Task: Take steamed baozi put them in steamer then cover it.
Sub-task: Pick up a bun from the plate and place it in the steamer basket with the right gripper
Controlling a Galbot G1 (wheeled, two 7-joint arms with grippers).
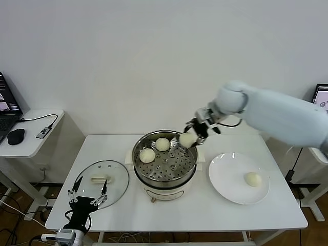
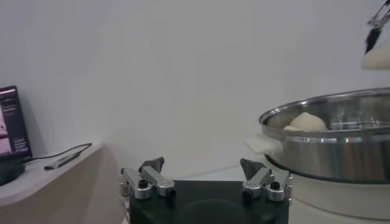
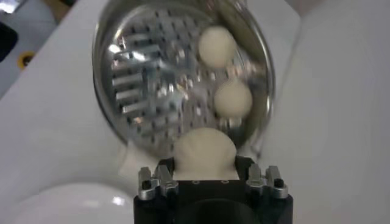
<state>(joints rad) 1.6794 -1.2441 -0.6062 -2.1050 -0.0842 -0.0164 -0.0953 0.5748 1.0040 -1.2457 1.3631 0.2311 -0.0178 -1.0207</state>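
- The right gripper (image 1: 191, 134) hangs over the far right rim of the steamer (image 1: 165, 180), its fingers pinching a bao (image 1: 187, 139); in the right wrist view that bao (image 3: 203, 153) fills the gap between the jaws, just above the pot's edge.
- Two more baozi sit on the perforated tray: one (image 1: 163, 144) near the far rim, another (image 1: 147, 155) toward the left wall. The tray's near and right parts are bare holes, open room below the held bao.
- A fourth bao (image 1: 252, 179) lies on the plate (image 1: 225, 179), right of the steamer and near the table's right edge. A narrow strip of table separates plate and pot.
- The cover (image 1: 119, 179) lies flat left of the steamer, handle up, its rim close to the pot's base and to the table's front left corner.
- The left gripper (image 1: 88, 192) waits high at that corner, over the cover's near edge, fingers spread with nothing between them; the left wrist view shows its fingertips (image 2: 154, 164) apart, with the steamer's wall (image 2: 341, 152) well off to one side.
- The table (image 1: 205, 210) is white, against a plain white wall. A side desk (image 1: 36, 141) on the left holds a mouse (image 1: 15, 136), a cable and part of a laptop.
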